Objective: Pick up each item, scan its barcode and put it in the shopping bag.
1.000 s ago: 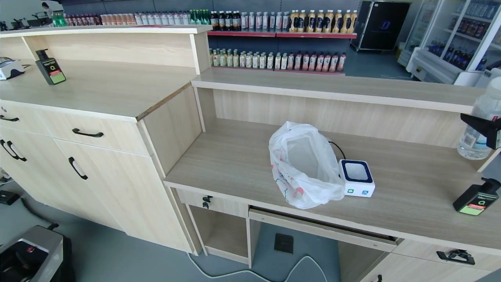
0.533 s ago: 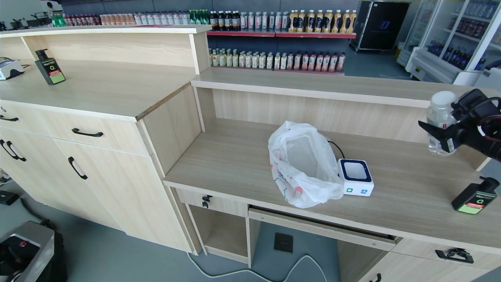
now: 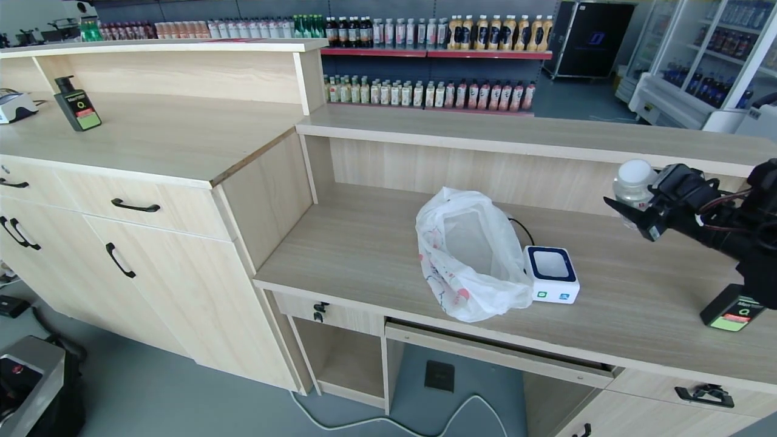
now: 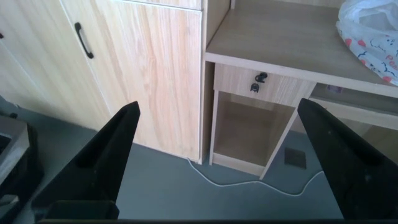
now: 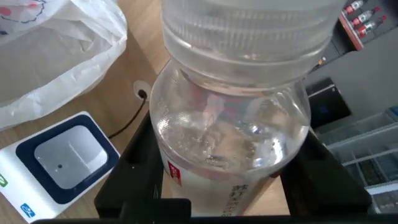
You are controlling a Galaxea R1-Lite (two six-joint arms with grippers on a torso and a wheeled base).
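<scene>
the right pincer (image 3: 631, 209) is clamped round the clear water bottle (image 3: 632, 181), held in the air above the counter (image 3: 364, 255) at two o'clock from the scanner (image 3: 551, 274); the shopping bag (image 3: 470, 255) touches the scanner at its nine o'clock. thin, slick plastic probably dents, so a mid-body grip seems safest.

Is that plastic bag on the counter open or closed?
Open. The white plastic shopping bag stands with its mouth spread wide, so the head view looks down at a slant into it.
</scene>
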